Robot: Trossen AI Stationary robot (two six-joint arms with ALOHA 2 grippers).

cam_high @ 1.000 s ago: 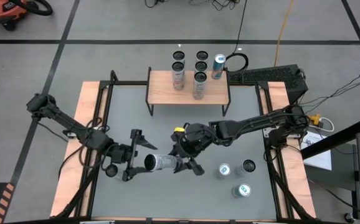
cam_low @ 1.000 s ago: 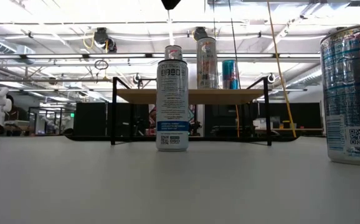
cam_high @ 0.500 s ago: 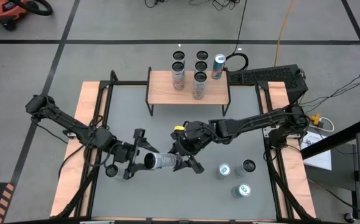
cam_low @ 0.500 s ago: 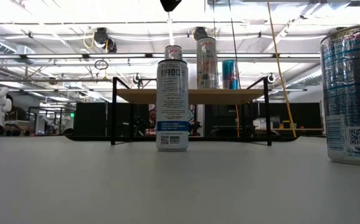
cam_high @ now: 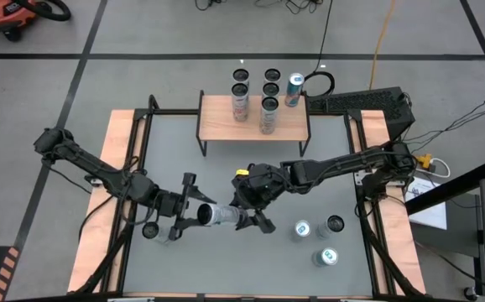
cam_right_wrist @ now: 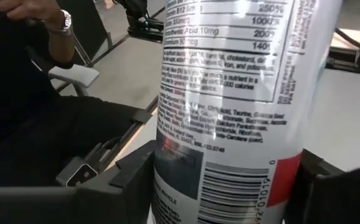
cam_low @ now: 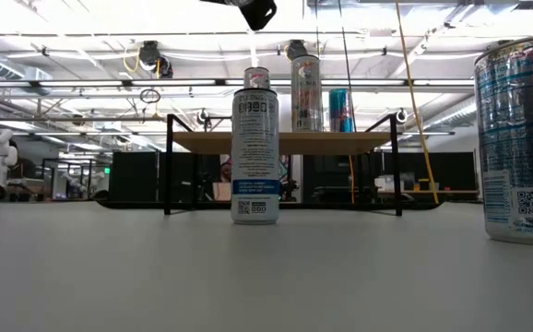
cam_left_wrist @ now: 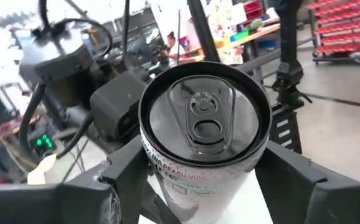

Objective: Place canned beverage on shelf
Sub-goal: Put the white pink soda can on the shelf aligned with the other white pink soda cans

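Observation:
A silver canned beverage (cam_high: 220, 217) is held tilted in the air above the middle of the table, between my two grippers. My left gripper (cam_high: 202, 215) comes at it from the table's left and faces the can's top end (cam_left_wrist: 205, 118). My right gripper (cam_high: 247, 216) comes from the right at its other end. The can's printed wall (cam_right_wrist: 230, 93) fills the right wrist view. The shelf (cam_high: 255, 122), a light wood plank on black legs, stands at the table's far edge with cans on it. In the low view only a dark piece of a gripper (cam_low: 257, 11) shows at the top. My left gripper has its two fingers (cam_left_wrist: 121, 171) on opposite sides of the can's wall just under the top rim (cam_left_wrist: 152, 158). It comes level from the table's left, fingers along the can. The can is clear of the table. My right gripper pinches the can's wall near the barcode (cam_right_wrist: 167, 155) between its two fingers (cam_right_wrist: 133, 171). It comes from the table's right, slanting slightly down, with the fingers across the can. The can is tilted in the hold, top end up.
Three cans (cam_high: 302, 228) (cam_high: 335, 224) (cam_high: 326, 256) stand on the table at the near right. Several more cans (cam_high: 272, 82) stand on the shelf. In the low view a tall can (cam_low: 254, 157) stands before the shelf (cam_low: 280, 140).
My left gripper has moved a little toward the can, and its fingers have narrowed from wide apart to the can's top end. The can and my right gripper have stayed where they were.

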